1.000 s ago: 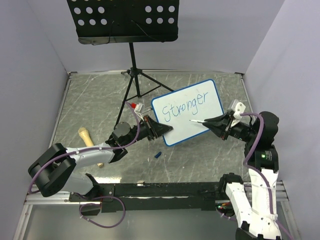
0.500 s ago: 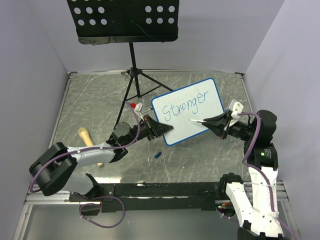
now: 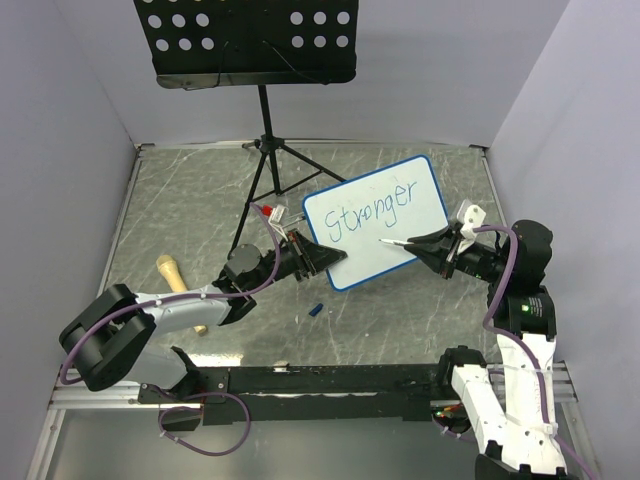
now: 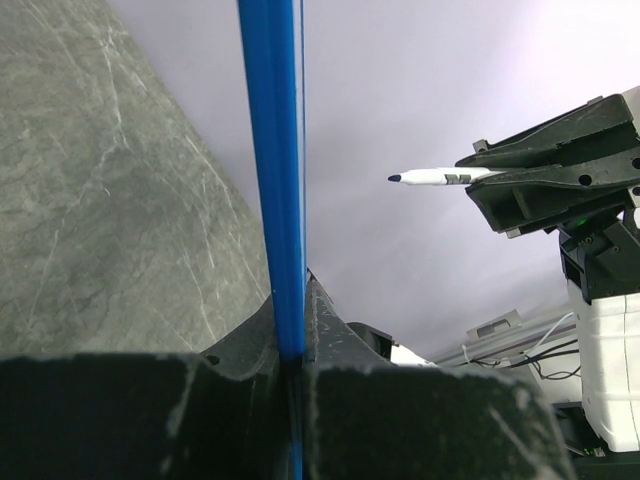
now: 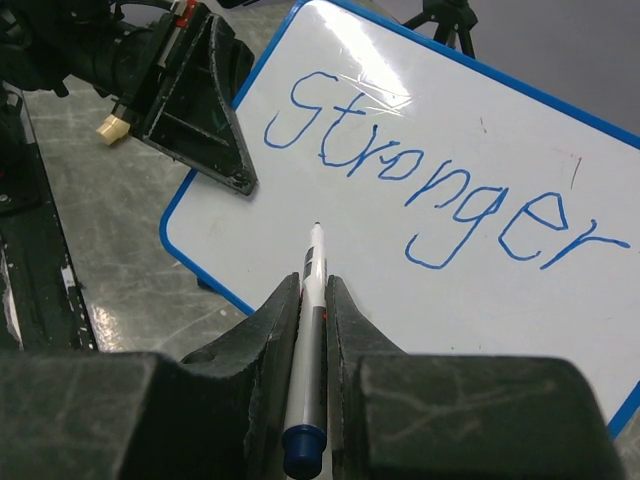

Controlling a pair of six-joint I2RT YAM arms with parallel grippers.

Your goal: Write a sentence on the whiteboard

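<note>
Right fingers (image 3: 418, 241) grip marker (image 3: 396, 241), tip pointing left, just off whiteboard (image 3: 415, 195) face below "Stronger" (image 3: 373, 213), centre frame; left fingers (image 3: 330, 257) clamp its lower-left edge.

I saw a black perforated music stand (image 3: 245, 40) on its tripod at the far side of the grey marbled bench (image 3: 180, 200), a wooden stick (image 3: 172, 273) lying to the left, and a small blue cap (image 3: 314, 310) nearer me.
</note>
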